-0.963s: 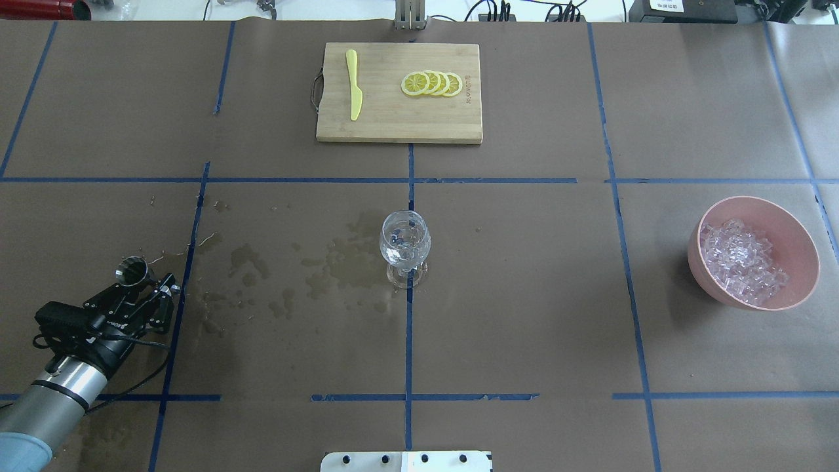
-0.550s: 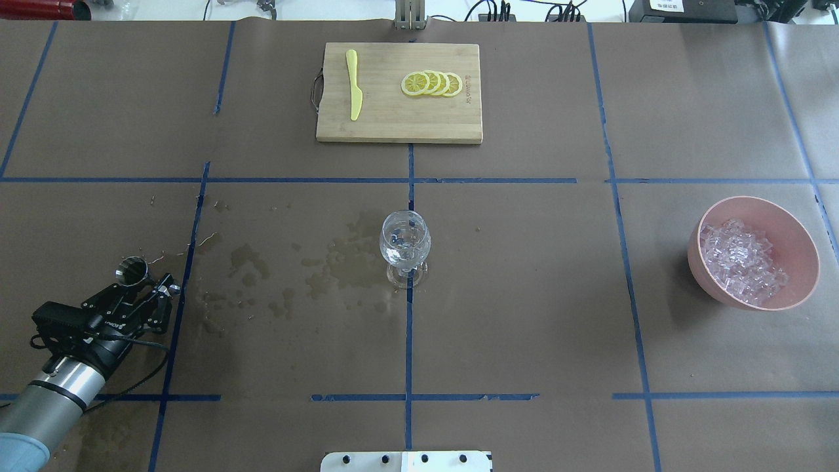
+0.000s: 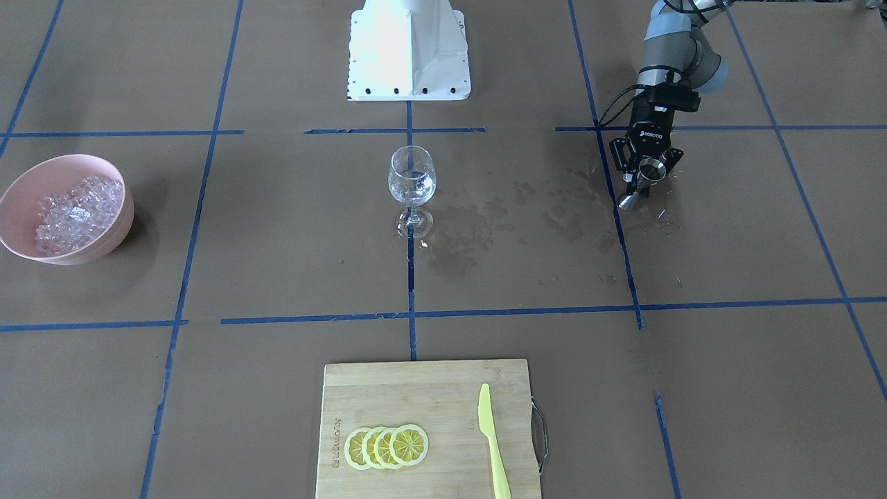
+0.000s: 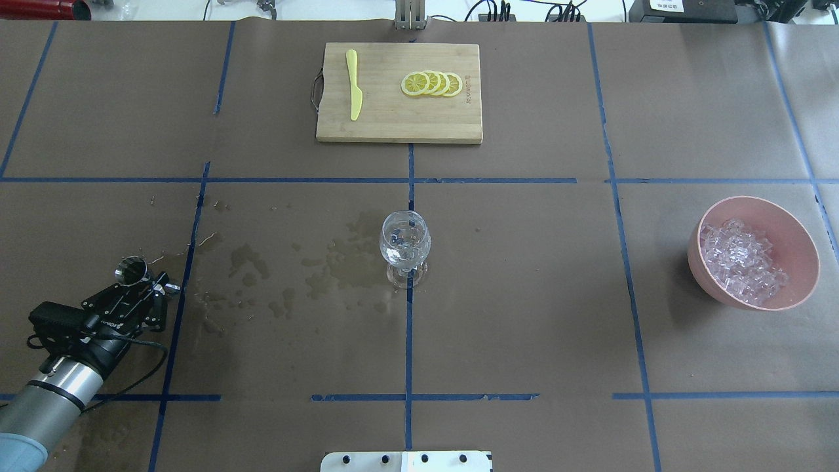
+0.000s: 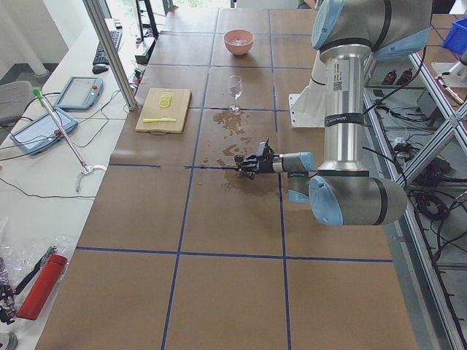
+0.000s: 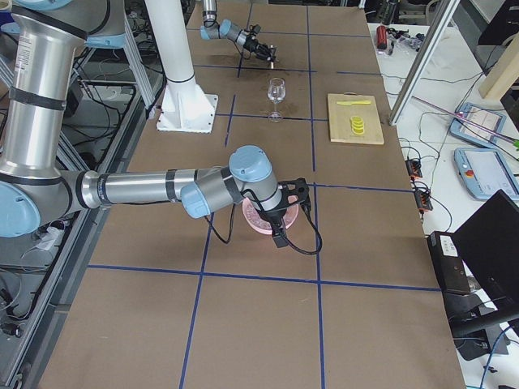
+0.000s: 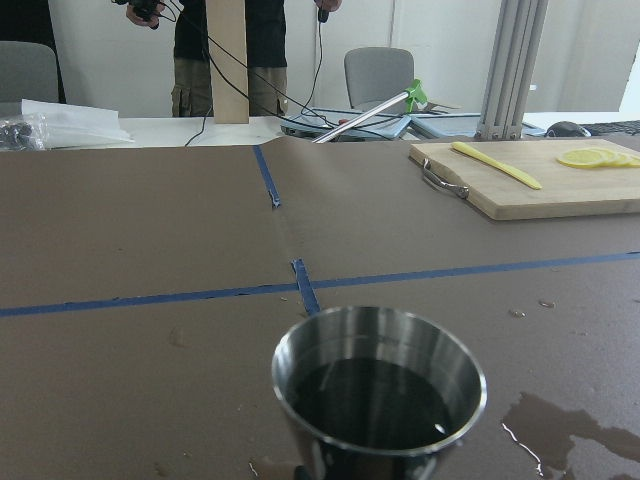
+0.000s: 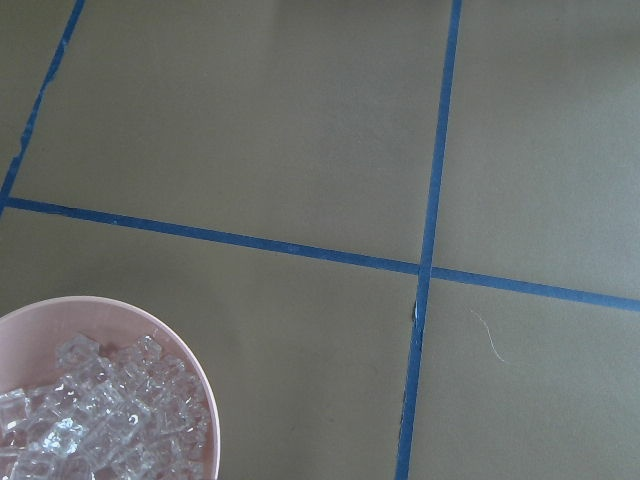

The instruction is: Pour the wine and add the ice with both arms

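Note:
A clear stemmed wine glass (image 4: 405, 244) stands at the table's middle with a little clear wine in it; it also shows in the front view (image 3: 411, 180). My left gripper (image 4: 145, 288) is low at the near left, closing around a steel jigger (image 4: 130, 270) just above the paper (image 7: 380, 385). The ice (image 4: 741, 262) is heaped in a pink bowl (image 4: 807, 252) at the right. My right gripper (image 6: 285, 217) shows only in the exterior right view, over the bowl; it is open. Its wrist view shows the ice (image 8: 90, 425).
A wooden cutting board (image 4: 398, 128) with lemon slices (image 4: 432, 83) and a yellow knife (image 4: 354, 85) lies at the far middle. Wet stains (image 4: 341, 262) spread between the jigger and the glass. The white post base (image 3: 409, 48) stands at the robot's side.
My left gripper has closed slightly. The jigger has stayed where it was.

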